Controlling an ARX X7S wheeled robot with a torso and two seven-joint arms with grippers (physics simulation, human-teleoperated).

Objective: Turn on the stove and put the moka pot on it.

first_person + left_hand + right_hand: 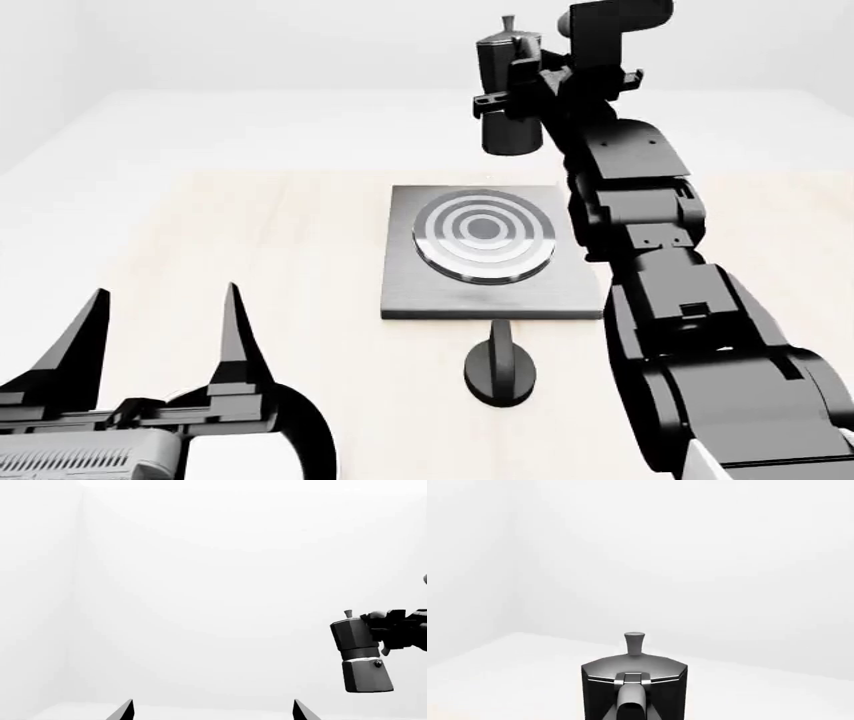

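Two tools: right tool [523, 85] clamps moka pot [507, 95] handle, fingertips hidden; left tool [160, 345] apart.

You have one moka pot [509, 92] in view, one stove [489, 252] with a single round burner [485, 235] of concentric rings, and one small black knob [501, 366] near the worktop's [200, 240] front edge, just in front of the plate. You also see two grippers: the left gripper [154, 335] and the right gripper [541, 85].
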